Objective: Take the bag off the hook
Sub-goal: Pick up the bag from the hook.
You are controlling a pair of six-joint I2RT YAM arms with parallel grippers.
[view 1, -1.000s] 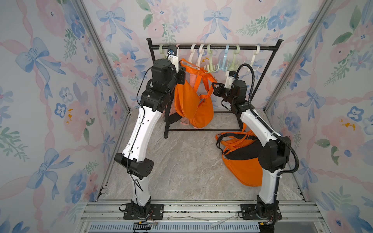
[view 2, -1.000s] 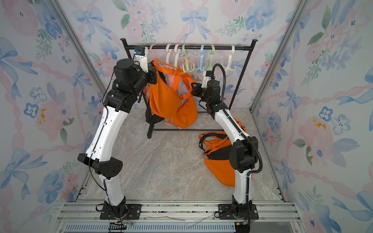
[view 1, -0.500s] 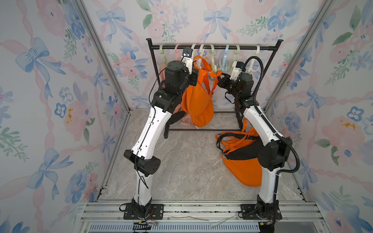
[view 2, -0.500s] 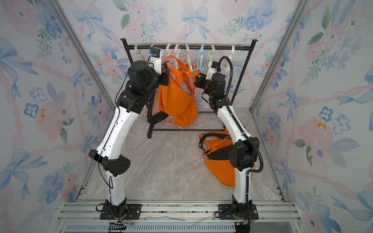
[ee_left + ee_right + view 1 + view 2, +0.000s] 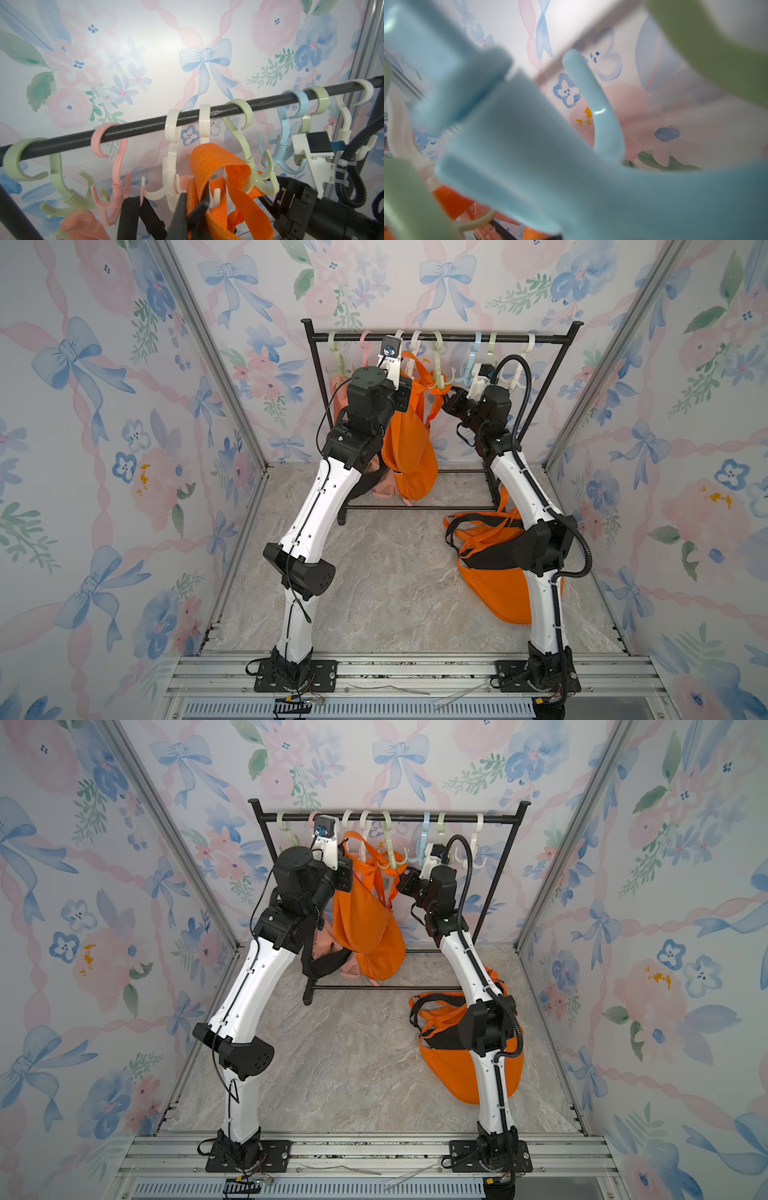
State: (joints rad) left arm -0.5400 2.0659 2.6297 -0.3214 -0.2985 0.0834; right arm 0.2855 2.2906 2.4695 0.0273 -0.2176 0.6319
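An orange bag (image 5: 409, 448) (image 5: 365, 928) hangs below the rack rail (image 5: 440, 337). In the left wrist view my left gripper (image 5: 194, 207) is shut on one orange strap (image 5: 209, 158), which loops up in front of a white hook (image 5: 217, 194). A second orange strap (image 5: 256, 190) sits on the prongs of a green hook (image 5: 249, 164). My right gripper (image 5: 446, 396) (image 5: 401, 882) is right beside that hook, shut on this strap. The right wrist view is blurred and filled by a blue hook (image 5: 571, 166), so its jaws are hidden there.
Several pastel hooks hang along the rail. A pink bag (image 5: 384, 485) and a black strap (image 5: 133, 216) hang at the rack's left. Another orange bag (image 5: 498, 585) lies on the floor by the right arm. Floral walls close in on three sides.
My left gripper has slid right along the rail with its strap. The right gripper has risen toward the hooks. The bag, spread wide before, now hangs narrower.
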